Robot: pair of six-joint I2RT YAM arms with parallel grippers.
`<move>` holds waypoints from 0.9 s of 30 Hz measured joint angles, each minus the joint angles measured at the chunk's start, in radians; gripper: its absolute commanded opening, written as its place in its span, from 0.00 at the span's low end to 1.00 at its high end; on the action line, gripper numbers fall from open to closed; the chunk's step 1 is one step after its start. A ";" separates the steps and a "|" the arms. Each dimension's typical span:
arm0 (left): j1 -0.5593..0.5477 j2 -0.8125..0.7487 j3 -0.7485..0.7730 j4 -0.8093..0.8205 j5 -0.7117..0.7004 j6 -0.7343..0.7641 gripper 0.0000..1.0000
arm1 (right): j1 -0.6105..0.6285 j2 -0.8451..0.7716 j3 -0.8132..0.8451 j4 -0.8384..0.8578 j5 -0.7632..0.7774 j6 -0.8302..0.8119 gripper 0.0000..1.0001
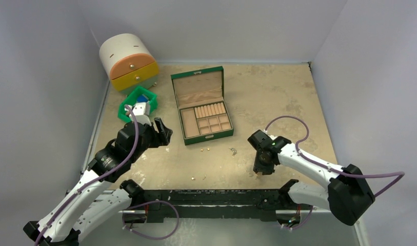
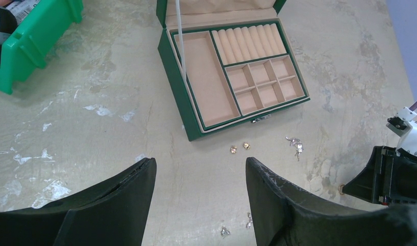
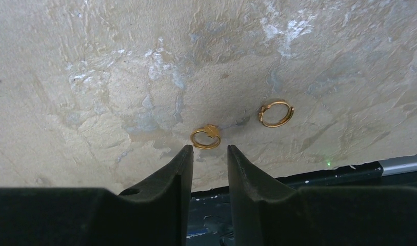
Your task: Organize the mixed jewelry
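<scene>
Right fingers (image 3: 160,205): narrow gap, nothing held. The nearest gold ring (image 3: 211,132) lies flat on the surface (image 3: 119,66) at 12 o'clock, just beyond my tips. A second ring (image 3: 264,108) sits at 1 o'clock. Count: two rings. My left fingers (image 2: 119,205) are wide apart, empty and well off. Two gold studs (image 2: 234,149) lie ahead of them.

Looks like a robot lab booth to me: plain white walls (image 1: 221,25) box in a scuffed beige tabletop (image 1: 278,97), black mounting rail (image 1: 211,197) along its near edge.

Scuffed beige tbl (image 1: 278,102), pale walls (image 1: 221,25)
</scene>
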 measured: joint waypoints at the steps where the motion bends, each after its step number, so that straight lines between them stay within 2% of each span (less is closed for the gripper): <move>1: 0.000 0.000 0.000 0.000 0.000 0.000 0.64 | 0.006 0.005 0.000 0.000 0.005 0.006 0.32; 14: 0.000 -0.006 0.000 0.007 0.007 0.000 0.64 | 0.049 0.060 0.013 -0.009 0.082 0.091 0.28; 27: 0.000 -0.004 0.000 0.007 0.008 0.000 0.65 | 0.054 0.107 0.013 0.027 0.086 0.109 0.25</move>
